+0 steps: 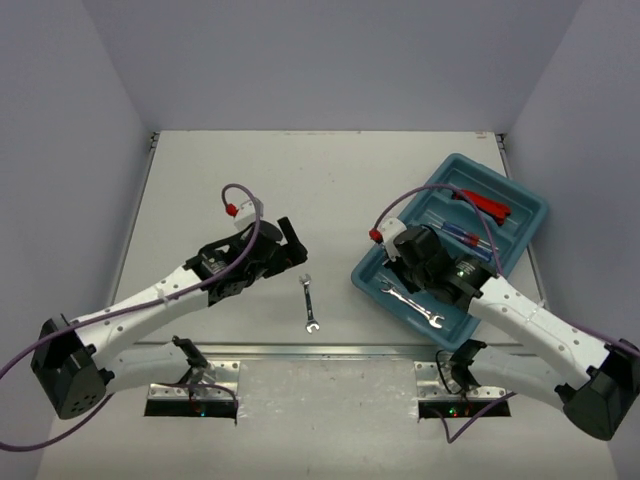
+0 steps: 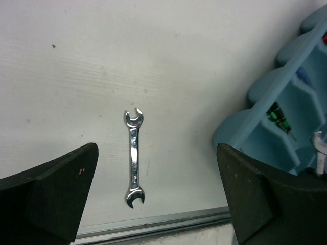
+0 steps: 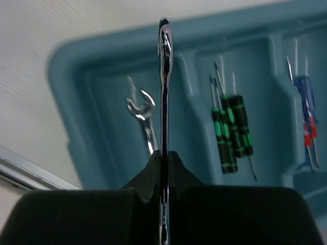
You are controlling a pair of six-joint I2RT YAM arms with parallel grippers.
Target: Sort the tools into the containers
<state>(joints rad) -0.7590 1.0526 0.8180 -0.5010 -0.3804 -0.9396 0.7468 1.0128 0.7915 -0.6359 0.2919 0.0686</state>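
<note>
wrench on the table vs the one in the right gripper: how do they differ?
The table wrench lies flat on the table, outside the tray; the held wrench sticks out edge-on over the tray. The table wrench is free, apart from the open left gripper; the held wrench is clamped in the right gripper. Both are slim, shiny silver.

3 wrenches (image 1: 311,305), 1 tray (image 1: 530,207)
</note>
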